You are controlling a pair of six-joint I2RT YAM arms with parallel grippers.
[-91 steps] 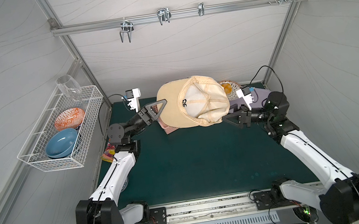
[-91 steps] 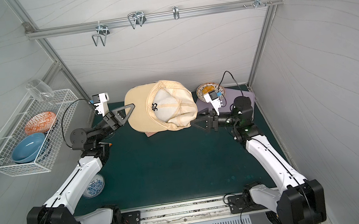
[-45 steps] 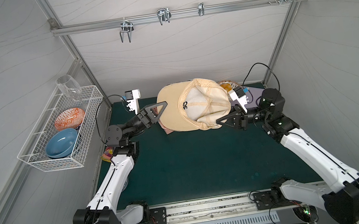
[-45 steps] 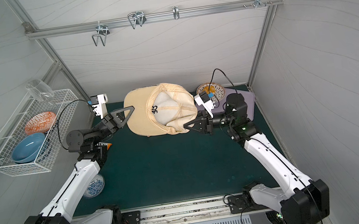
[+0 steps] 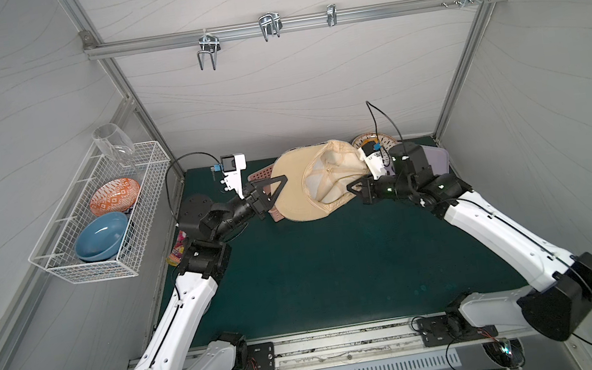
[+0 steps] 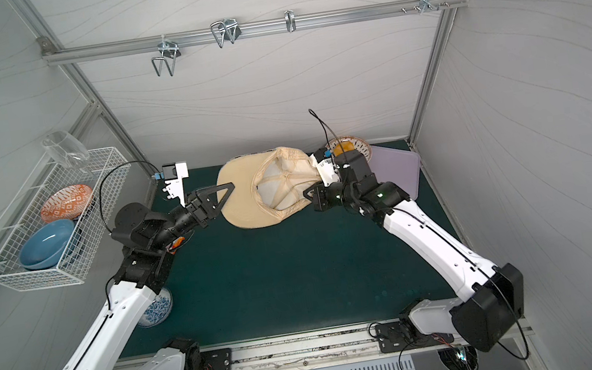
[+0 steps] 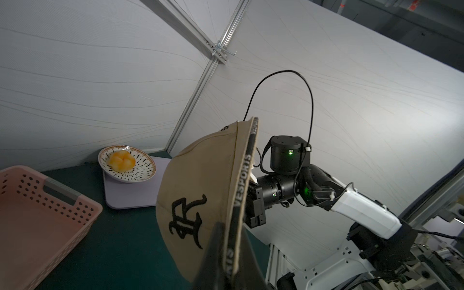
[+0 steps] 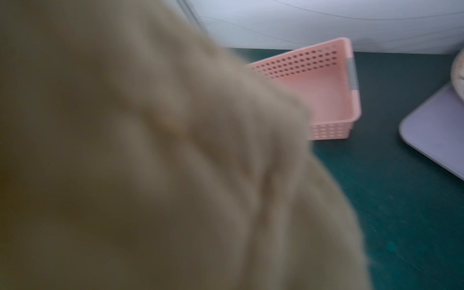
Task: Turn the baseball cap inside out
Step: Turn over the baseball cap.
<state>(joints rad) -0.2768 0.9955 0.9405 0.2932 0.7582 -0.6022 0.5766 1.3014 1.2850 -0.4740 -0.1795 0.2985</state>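
Observation:
The baseball cap [image 5: 293,194] hangs in the air over the back of the green mat, held between both arms. In both top views its opening faces up, showing the pale lining [image 6: 281,190] with seam tapes. My left gripper [image 5: 280,183] [image 6: 226,190] is shut on the cap's edge by the brim. In the left wrist view its fingers [image 7: 216,253] pinch the black-taped band beside the black monogram [image 7: 187,218]. My right gripper [image 5: 353,187] [image 6: 308,194] is shut on the opposite rim. Blurred tan fabric [image 8: 150,150] fills the right wrist view and hides those jaws.
A pink perforated basket [image 5: 259,175] [image 8: 321,82] sits behind the cap. A plate of orange food [image 7: 125,163] rests on a lilac board [image 5: 436,160] at the back right. A wire wall basket [image 5: 103,221] with bowls hangs left. A patterned bowl [image 6: 157,311] lies under the left arm.
My right gripper moved left to the cap and closed on its rim. The cap sank and tipped so that its lining faces up. The left gripper stayed shut on it.

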